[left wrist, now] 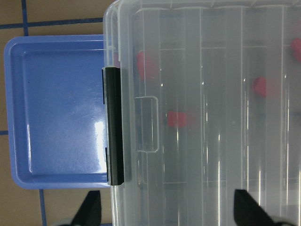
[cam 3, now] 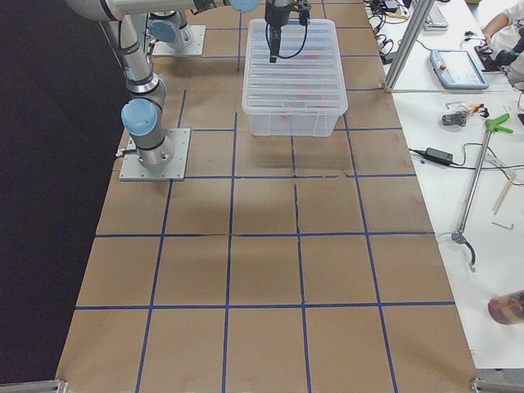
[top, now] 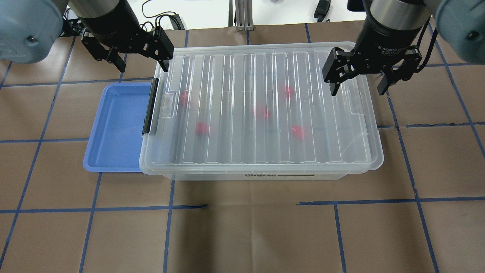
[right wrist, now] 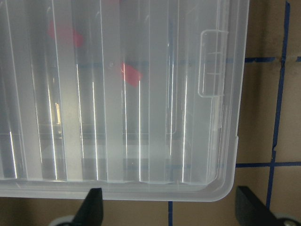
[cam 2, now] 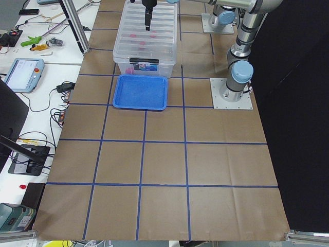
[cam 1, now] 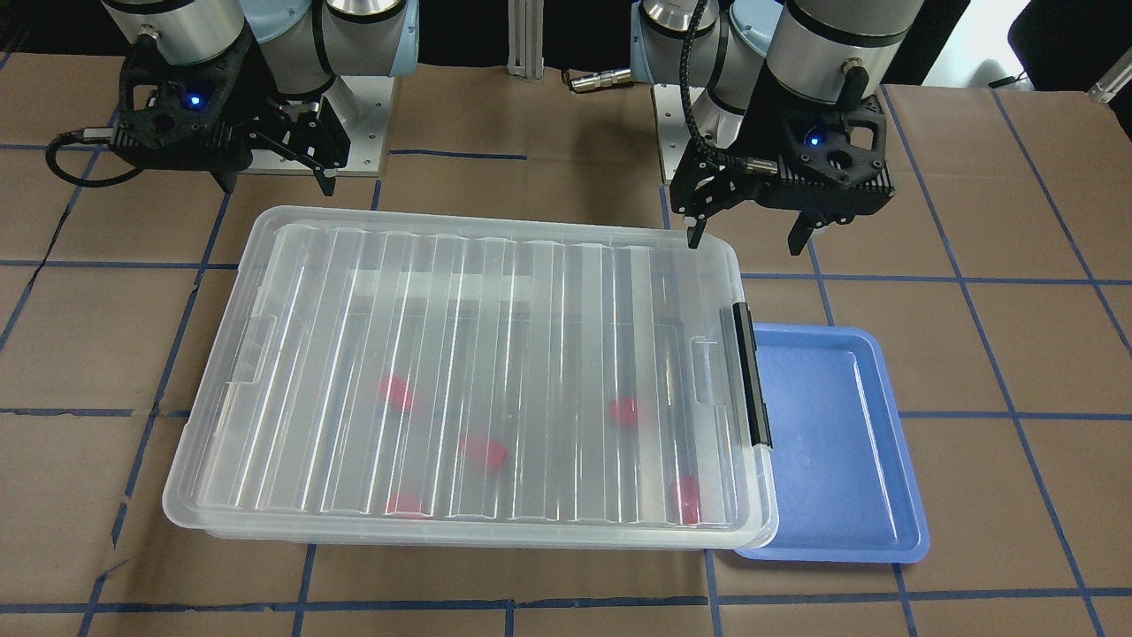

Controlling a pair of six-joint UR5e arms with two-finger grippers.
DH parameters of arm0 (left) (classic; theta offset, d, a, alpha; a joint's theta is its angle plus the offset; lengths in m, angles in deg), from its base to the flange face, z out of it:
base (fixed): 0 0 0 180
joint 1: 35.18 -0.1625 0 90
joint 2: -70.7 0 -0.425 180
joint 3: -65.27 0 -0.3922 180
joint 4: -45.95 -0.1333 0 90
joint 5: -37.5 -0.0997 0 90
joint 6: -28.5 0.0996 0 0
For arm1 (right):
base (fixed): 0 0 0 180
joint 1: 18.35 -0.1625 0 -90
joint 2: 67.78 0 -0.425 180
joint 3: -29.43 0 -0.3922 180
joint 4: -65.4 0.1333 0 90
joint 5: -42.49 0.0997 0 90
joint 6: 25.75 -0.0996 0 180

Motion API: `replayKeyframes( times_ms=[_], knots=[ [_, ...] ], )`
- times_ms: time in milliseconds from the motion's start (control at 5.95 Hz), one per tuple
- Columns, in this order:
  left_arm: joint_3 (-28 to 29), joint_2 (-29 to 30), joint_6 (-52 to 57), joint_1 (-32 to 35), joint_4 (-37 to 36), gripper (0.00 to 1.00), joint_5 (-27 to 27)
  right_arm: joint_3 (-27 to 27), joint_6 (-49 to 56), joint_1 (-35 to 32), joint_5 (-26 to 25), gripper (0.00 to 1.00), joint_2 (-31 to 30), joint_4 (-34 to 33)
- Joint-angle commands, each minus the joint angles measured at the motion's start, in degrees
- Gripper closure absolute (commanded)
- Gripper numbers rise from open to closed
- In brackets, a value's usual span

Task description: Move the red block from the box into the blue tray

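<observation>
The box (top: 261, 151) stands mid-table with its ribbed lid (top: 227, 76) on and its black latch (top: 149, 107) at the short side by the blue tray (top: 117, 125). Several red blocks (top: 261, 112) lie inside and show blurred through the lid. The tray holds nothing and sits partly under the box's rim. My left gripper (top: 144, 70) is open and empty above the box's far corner at the latch end. My right gripper (top: 357, 93) is open and empty above the opposite end. In the left wrist view the latch (left wrist: 114, 127) and tray (left wrist: 61, 117) show on the left.
The table is covered in brown paper with a blue tape grid (top: 242, 204). The arm base plates (cam 1: 354, 124) stand behind the box. Benches with tablets and cables (cam 2: 23, 72) run along the table's side opposite the arm bases.
</observation>
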Motion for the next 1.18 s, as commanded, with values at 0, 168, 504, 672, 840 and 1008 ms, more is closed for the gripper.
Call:
replayKeyframes(
  times_ms=[0,168,504,672,840,1008],
  knots=[
    [0.0,-0.1,0.0,0.0,0.0,0.02,-0.1,0.0,0.1,0.1,0.1,0.0,0.0,0.0],
    [0.0,0.2,0.0,0.0,0.0,0.02,-0.1,0.0,0.1,0.0,0.1,0.0,0.0,0.0],
    [0.0,-0.1,0.0,0.0,0.1,0.02,-0.1,0.1,0.1,0.1,0.1,0.0,-0.1,0.0],
    [0.0,-0.4,0.0,0.0,0.7,0.02,-0.2,0.0,0.1,0.1,0.0,0.0,0.0,0.0],
    [0.1,-0.3,0.0,-0.2,0.6,0.02,0.1,0.0,0.1,0.1,0.0,0.0,0.0,0.0],
    [0.1,-0.3,0.0,-0.1,0.6,0.02,0.3,0.0,0.2,0.3,0.0,0.0,0.0,-0.1]
  ],
)
